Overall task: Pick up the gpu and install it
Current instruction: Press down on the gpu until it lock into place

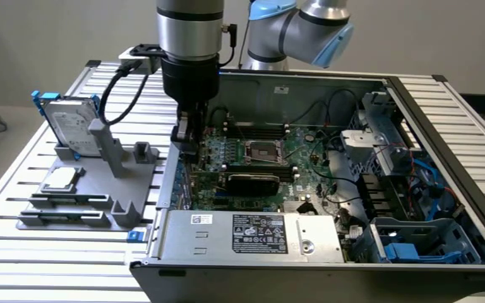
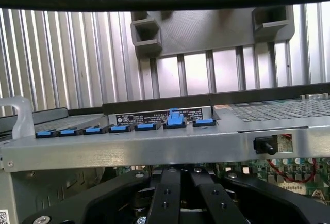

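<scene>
Bench [image 1: 23,252] of slatted metal carries an open computer case [image 1: 444,158] and a grey parts fixture [image 1: 83,202]. Pincer [image 1: 185,148] sits lowered inside the case, at its wall nearest the fixture, above the motherboard [image 1: 302,173]. Its fingers [image 2: 170,193] are closed together. The gpu [image 1: 194,183] stands on edge to the right of the pincer in the exterior view, against the motherboard. A hard drive [image 1: 70,126] stands upright in the fixture, outside the case.

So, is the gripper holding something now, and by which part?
It cannot be told. The gripper is shut, low inside the computer case near its wall on the exterior view's left, but whatever may lie between its fingers is hidden.
</scene>
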